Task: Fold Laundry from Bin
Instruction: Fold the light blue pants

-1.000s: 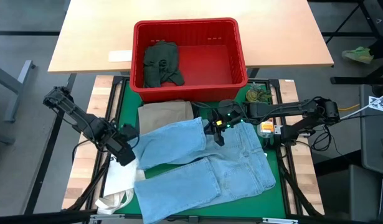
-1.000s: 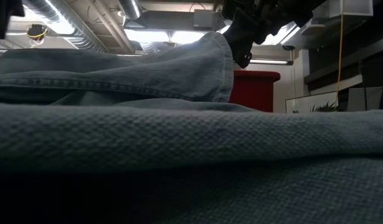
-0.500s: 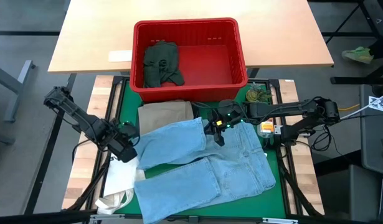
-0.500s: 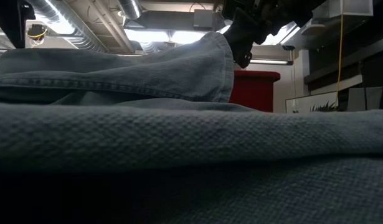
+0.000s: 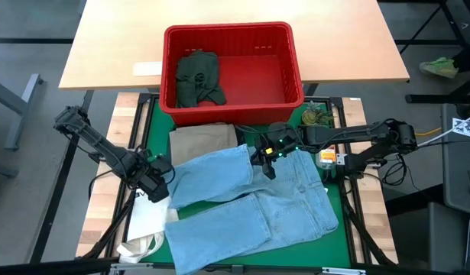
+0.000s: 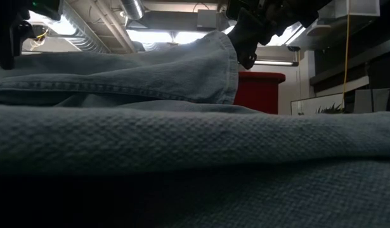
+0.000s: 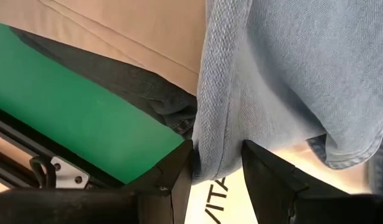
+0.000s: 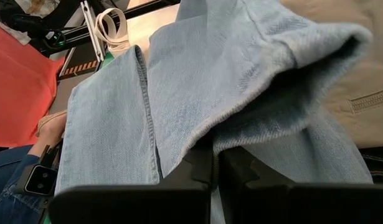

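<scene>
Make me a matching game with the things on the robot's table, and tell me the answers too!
Things:
1. light blue jeans
2. dark green piece
3. khaki trousers
4. white tote bag

Places:
A. inside the red bin
B. under the jeans, just in front of the bin
C. spread across the green mat, pinched by both grippers
D. at the table's left edge, beside the jeans

Pairs: 1-C, 2-A, 3-B, 4-D

The left gripper and right gripper each hold denim.
</scene>
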Robot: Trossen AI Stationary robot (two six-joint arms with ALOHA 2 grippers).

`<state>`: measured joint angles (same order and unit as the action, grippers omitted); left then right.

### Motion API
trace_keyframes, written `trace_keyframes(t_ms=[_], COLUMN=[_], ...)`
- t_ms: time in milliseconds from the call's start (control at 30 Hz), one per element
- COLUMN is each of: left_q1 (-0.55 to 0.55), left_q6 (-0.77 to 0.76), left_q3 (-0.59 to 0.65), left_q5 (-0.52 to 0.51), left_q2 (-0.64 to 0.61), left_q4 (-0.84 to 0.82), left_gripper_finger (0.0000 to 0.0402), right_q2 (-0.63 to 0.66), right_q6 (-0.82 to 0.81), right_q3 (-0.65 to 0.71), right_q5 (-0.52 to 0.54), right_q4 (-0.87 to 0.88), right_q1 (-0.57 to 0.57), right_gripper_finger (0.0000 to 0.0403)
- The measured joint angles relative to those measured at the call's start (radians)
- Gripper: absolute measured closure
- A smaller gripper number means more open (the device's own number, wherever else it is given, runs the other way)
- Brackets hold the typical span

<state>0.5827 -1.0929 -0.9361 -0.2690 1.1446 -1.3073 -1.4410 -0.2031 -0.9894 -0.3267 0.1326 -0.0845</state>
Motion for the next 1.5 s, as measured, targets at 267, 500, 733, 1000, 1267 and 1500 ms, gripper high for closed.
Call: trace_keyframes(t_ms=[267,500,733,1000,1267,1500], left_q1=[-0.001,-0.051,-0.176,-0.331,-0.428,-0.493], left_q6=[-0.001,-0.144,-0.099,0.032,0.168,0.274], left_q3=[0.008,-0.099,-0.111,-0.064,-0.060,-0.060], left_q5=[0.048,0.041,0.010,-0.026,-0.096,-0.114], left_q2=[0.000,-0.001,-0.027,0.004,0.008,0.008], left_q4=[0.003,-0.263,-0.265,-0.261,-0.262,-0.260], left_gripper_finger=[0.0372,0.0396,0.0397,0.0394,0.0394,0.0394], right_q2=[0.000,0.000,0.000,-0.029,-0.036,-0.036], right_q6=[0.000,0.000,0.030,0.059,0.099,0.136], right_q3=[0.000,-0.001,-0.001,-0.001,-0.001,-0.001], right_q5=[0.000,0.008,0.151,0.282,0.264,0.255], right_q4=[0.000,-0.008,0.000,-0.001,-0.001,-0.002], right_q1=[0.000,0.000,0.000,-0.001,-0.001,-0.001], right_gripper_finger=[0.0393,0.0393,0.0393,0.0393,0.0393,0.0388])
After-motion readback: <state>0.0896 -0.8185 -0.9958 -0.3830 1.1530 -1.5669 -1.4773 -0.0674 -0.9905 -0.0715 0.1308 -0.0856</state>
